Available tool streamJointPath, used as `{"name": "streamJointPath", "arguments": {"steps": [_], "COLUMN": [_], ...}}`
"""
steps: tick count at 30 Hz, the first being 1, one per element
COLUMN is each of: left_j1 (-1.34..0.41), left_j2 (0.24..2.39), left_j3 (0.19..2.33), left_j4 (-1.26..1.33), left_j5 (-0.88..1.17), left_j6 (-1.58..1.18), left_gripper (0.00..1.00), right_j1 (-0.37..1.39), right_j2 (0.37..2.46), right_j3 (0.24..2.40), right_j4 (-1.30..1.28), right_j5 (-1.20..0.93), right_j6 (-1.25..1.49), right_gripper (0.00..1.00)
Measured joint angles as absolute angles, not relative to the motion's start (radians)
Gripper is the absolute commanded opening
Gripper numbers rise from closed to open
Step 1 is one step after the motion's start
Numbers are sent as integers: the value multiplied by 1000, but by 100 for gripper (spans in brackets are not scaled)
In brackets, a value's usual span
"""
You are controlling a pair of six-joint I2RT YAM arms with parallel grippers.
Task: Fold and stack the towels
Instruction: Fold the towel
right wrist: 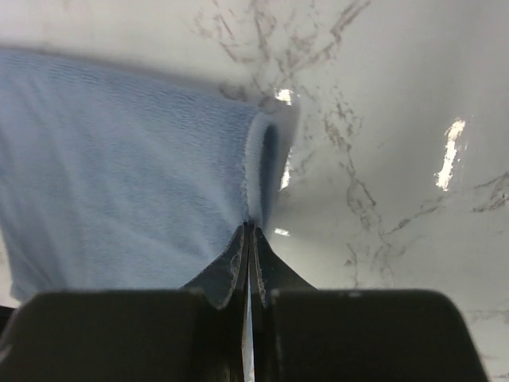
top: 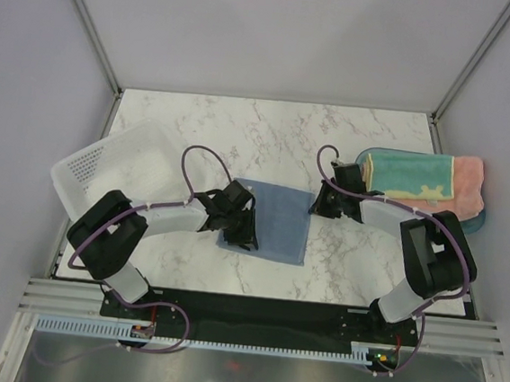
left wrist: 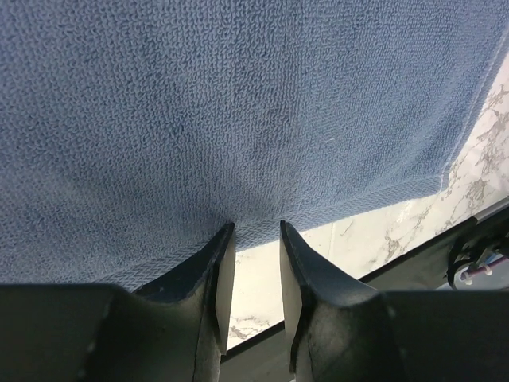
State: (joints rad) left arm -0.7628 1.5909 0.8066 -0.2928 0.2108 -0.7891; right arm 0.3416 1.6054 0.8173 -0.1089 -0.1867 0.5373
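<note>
A small blue-grey towel (top: 274, 224) lies flat mid-table. My left gripper (top: 241, 240) sits low at its near-left edge. In the left wrist view that gripper (left wrist: 256, 226) is open, its tips touching the towel's (left wrist: 238, 103) woven hem with some of the hem and bare table showing between the jaws. My right gripper (top: 315, 206) is at the towel's right edge. Its jaws (right wrist: 249, 228) are shut on the towel's (right wrist: 119, 167) edge, which curls up off the marble. A folded pale-yellow-and-teal towel (top: 410, 174) rests on a salmon-pink towel (top: 470, 186) at the far right.
A white perforated basket (top: 113, 164) lies tilted at the left, close to the left arm. The two stacked towels sit in a teal tray (top: 474, 223) by the right wall. The marble table (top: 269, 134) ends at a black rail along the near edge.
</note>
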Motion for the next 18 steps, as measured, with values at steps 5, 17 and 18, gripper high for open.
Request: {"name": "streamJointPath", "arguments": {"steps": [5,17,18], "left_j1": [-783,-827,-827], "left_j2": [1591,1577,1575], "left_j3": [802,839,862], "left_j4": [-269,-316,-339], "left_j5": [190,157,152], "left_j6": [-810,-839,-837], "left_gripper": [36,42,42], "right_j1": [332,324,323], "right_j2": [1656,1657,1650], "right_j3": [797,870,888], "right_j4": [-56,-136,-154], "right_j5": [-198,-220,-226], "right_j6": [512,477,477], "right_gripper": [2,6,6]}}
